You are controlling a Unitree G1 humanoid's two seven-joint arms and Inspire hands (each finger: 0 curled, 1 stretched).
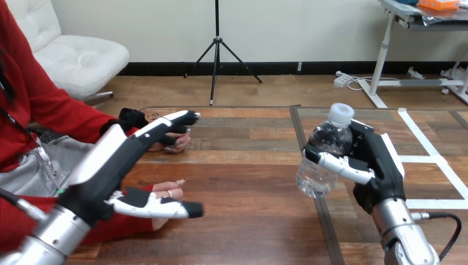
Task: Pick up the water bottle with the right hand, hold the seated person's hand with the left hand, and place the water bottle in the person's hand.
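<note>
Wore silver, cylindrical forearms [52, 234]. Carried a black left hand [105, 165] and black right hand [386, 165], backed with white shells. Showed fingers [161, 126] in white segments, tipped and jointed in black.
</note>
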